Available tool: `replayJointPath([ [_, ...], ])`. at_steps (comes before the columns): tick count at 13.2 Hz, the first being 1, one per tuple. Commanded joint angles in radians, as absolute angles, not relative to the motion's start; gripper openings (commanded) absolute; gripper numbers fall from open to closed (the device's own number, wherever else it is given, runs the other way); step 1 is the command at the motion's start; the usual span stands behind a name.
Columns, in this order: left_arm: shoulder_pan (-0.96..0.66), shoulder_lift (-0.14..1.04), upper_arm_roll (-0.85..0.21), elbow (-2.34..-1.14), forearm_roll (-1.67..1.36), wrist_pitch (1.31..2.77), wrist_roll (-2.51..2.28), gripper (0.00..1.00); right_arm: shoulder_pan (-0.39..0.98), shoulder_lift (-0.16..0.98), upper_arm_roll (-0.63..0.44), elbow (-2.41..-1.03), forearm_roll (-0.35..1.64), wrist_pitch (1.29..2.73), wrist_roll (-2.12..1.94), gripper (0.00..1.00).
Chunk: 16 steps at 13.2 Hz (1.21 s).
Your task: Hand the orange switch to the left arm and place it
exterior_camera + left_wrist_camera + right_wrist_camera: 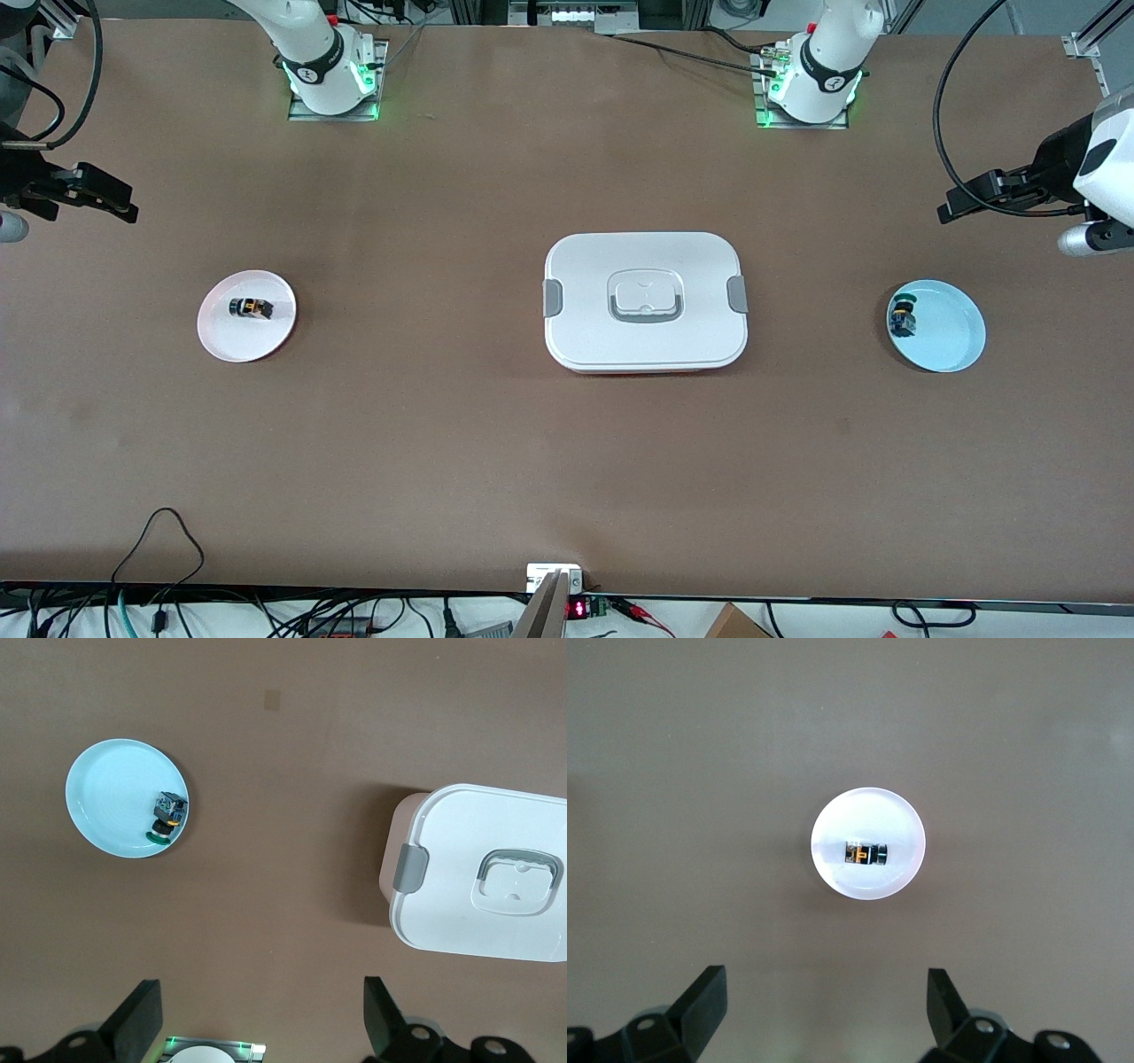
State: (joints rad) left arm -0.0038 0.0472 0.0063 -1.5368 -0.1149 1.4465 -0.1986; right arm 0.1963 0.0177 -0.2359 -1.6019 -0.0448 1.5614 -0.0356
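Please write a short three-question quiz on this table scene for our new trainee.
1. True or false: the tiny black-and-orange push-button switch lies on the small round pink plate.
2. What sits on the small round pale-blue plate? A) nothing B) a small black switch with a green top C) a grey clasp
3. Fill in: the large white lidded plastic box stands between the two ____.

Key: 1. True. 2. B. 3. plates. Both the left pincer and the right pincer are open and hold nothing, each hanging over its own end of the table.
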Motion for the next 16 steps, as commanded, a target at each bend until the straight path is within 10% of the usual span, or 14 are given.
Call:
replayJointPath([
  [1,0.0,0.051,0.003,-1.514,-0.11,1.439,-0.206,1.0,0.201,0.021,-0.238,-1.585,-0.048,1.545,-0.028,1.0],
  [16,0.0,0.051,0.003,-1.514,-0.109,1.437,-0.207,1.0,0.189,0.19,-0.239,-1.585,-0.06,1.558,-0.031,1.0],
])
